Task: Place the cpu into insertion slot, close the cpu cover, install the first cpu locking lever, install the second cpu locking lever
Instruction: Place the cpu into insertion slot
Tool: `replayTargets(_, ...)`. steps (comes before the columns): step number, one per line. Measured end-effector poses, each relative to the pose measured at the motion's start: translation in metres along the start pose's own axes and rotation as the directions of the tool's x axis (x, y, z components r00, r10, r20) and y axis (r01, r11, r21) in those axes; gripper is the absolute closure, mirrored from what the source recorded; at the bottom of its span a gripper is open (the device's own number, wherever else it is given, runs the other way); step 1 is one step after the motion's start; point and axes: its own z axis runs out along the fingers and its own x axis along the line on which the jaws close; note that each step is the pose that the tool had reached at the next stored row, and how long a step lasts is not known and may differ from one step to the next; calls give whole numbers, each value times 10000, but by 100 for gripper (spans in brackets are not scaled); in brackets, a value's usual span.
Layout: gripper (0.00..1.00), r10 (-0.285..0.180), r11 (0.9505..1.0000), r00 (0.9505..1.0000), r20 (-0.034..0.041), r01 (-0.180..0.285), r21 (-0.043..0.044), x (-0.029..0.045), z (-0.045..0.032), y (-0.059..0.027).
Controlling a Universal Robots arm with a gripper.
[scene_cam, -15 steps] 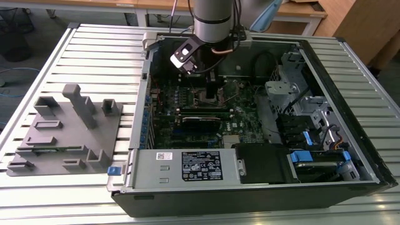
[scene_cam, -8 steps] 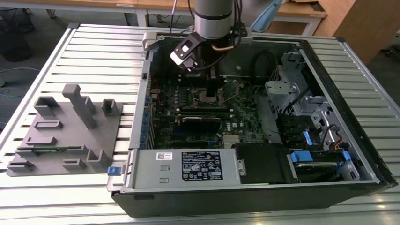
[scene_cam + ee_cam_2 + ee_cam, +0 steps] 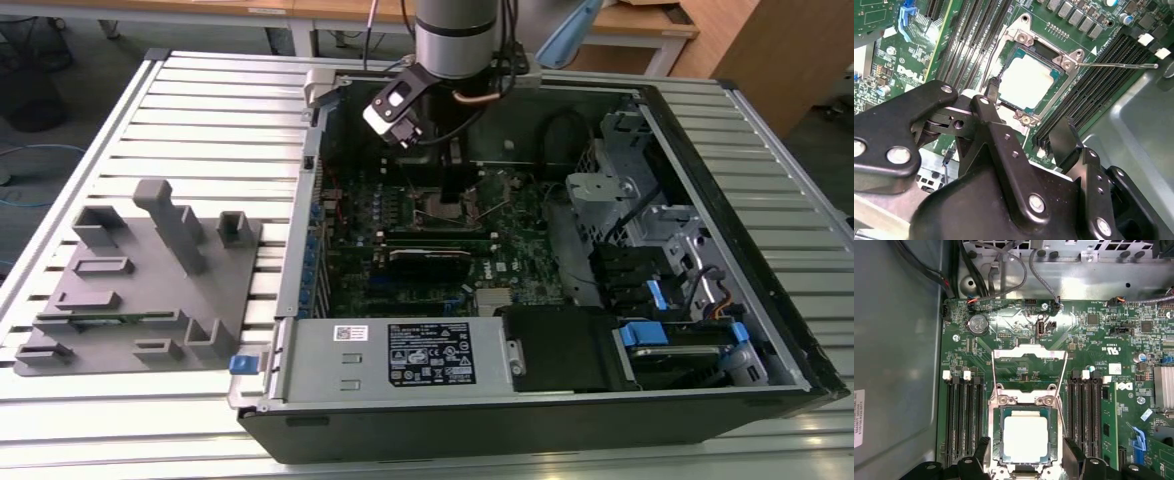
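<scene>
Chip (image 3: 1025,436) is seated in socket (image 3: 995,412), at 12 o'clock from power supply (image 3: 400,355) in the exterior view. Cover (image 3: 1029,354) and both levers (image 3: 994,375) are left unlatched; claw (image 3: 1027,444) is spread open, empty

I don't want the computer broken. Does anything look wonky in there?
Nothing looks broken. The cpu sits flat and square in the insertion slot. The cpu cover is tipped open, and a thin wire lever sticks out unlatched.
</scene>
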Motion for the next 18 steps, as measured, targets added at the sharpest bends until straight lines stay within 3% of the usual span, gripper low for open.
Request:
replayTargets(13, 35, 0, 10000, 10000, 0, 0, 0, 0, -19, 2)
replayTargets(15, 40, 0, 10000, 10000, 0, 0, 0, 0, -20, 2)
replayTargets(18, 58, 0, 10000, 10000, 0, 0, 0, 0, -22, 2)
